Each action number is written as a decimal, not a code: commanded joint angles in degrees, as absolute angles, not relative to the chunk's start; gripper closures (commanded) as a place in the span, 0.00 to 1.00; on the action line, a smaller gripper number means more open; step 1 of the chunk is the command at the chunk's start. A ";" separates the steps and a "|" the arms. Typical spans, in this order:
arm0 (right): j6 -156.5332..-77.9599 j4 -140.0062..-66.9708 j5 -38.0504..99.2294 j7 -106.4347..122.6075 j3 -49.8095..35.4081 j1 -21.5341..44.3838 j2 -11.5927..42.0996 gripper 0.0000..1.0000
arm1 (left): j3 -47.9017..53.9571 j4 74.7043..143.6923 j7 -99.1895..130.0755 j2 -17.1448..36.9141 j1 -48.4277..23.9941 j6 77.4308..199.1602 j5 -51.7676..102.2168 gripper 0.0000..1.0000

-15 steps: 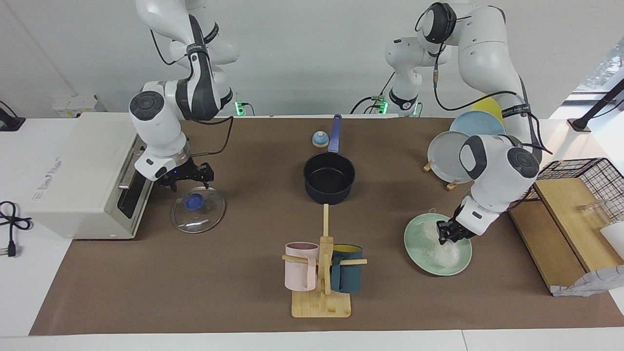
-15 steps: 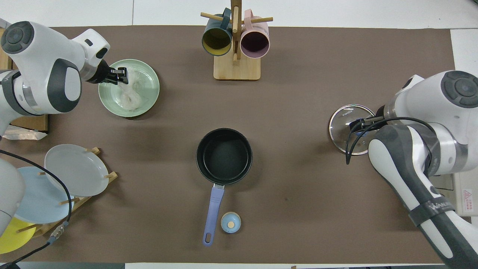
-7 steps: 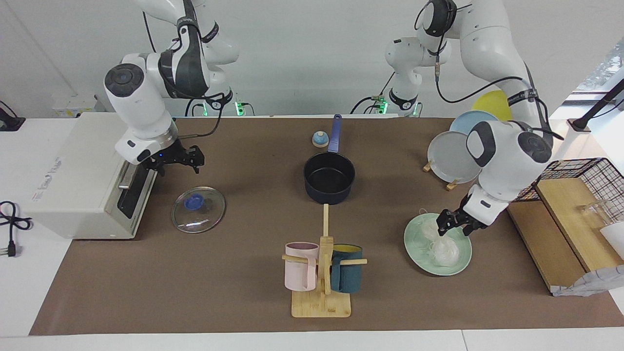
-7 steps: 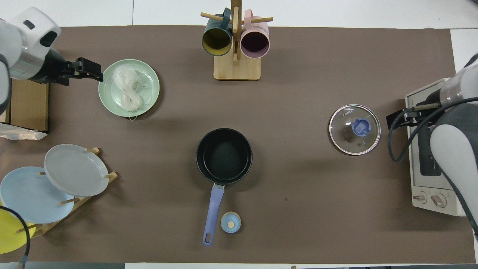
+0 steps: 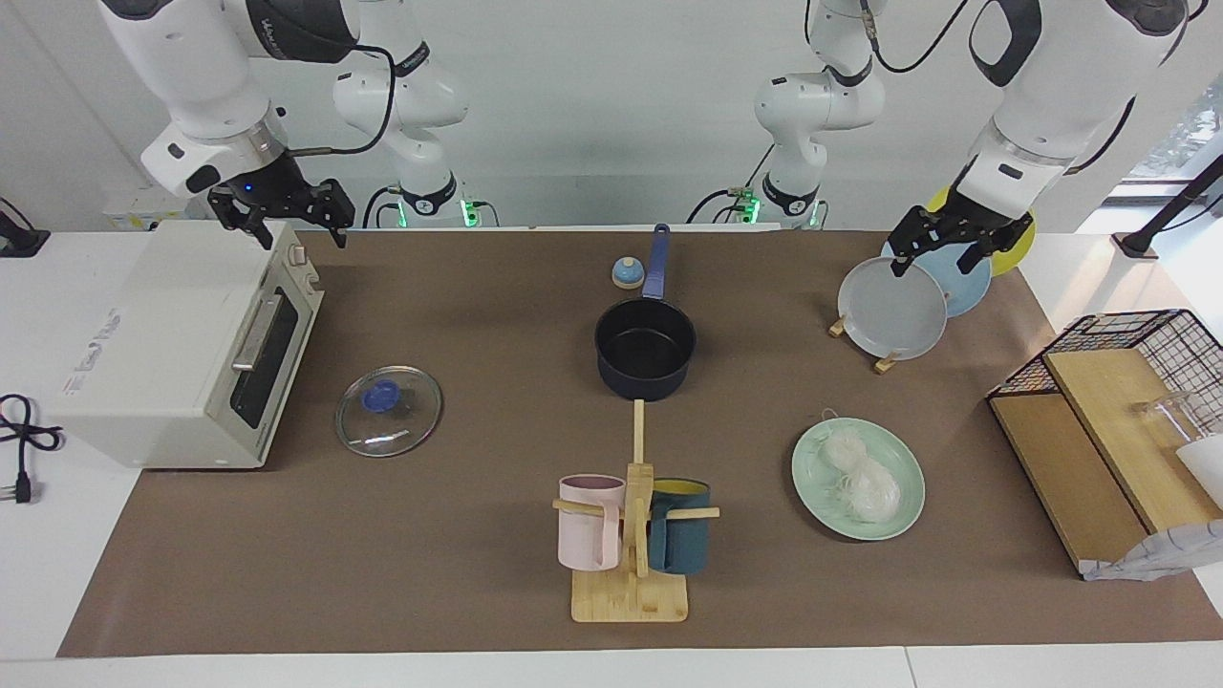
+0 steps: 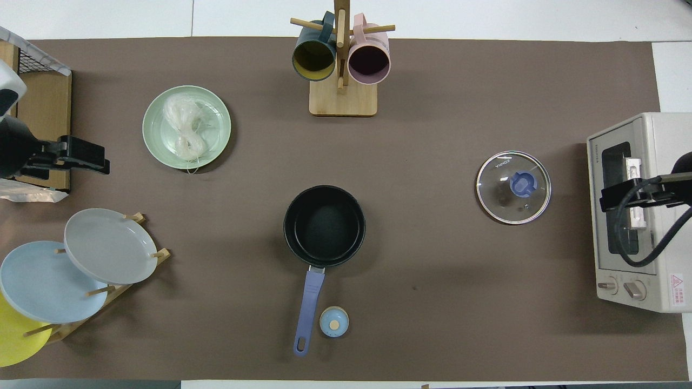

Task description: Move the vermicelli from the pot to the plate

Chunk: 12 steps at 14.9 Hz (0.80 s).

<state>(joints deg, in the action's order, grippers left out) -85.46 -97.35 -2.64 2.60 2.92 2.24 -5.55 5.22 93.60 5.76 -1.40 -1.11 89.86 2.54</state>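
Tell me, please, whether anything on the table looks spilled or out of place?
One small thing: a loop of vermicelli hangs over the plate's rim onto the mat. The pot is empty and upright, with its lid lying apart on the mat.

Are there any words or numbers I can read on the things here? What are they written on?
Glass lid: a short word printed near its rim, too small to read.
Toaster oven: grey lettering on its top, too blurred to read.
Toaster oven, near its knobs: a red triangle warning sign, its text too small to read.
Nothing else carries writing.

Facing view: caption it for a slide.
White glassy vermicelli lies on the mint-green plate; navy saucepan empty.
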 commanded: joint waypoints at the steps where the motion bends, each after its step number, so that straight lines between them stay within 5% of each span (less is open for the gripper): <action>1: -82.97 -91.32 -2.55 1.58 3.08 1.67 -0.71 0.00 | 5.19 98.88 7.73 -4.48 -1.84 90.96 1.14 0.00; 5: -79.90 -85.44 -2.99 1.58 3.25 1.67 3.25 0.00 | 5.10 93.27 8.00 -2.47 -2.55 86.93 1.50 0.00; 12: -80.24 -87.19 -2.29 -2.81 2.55 1.14 -0.09 0.00 | 5.19 93.07 7.82 -2.55 -2.55 87.10 1.32 0.00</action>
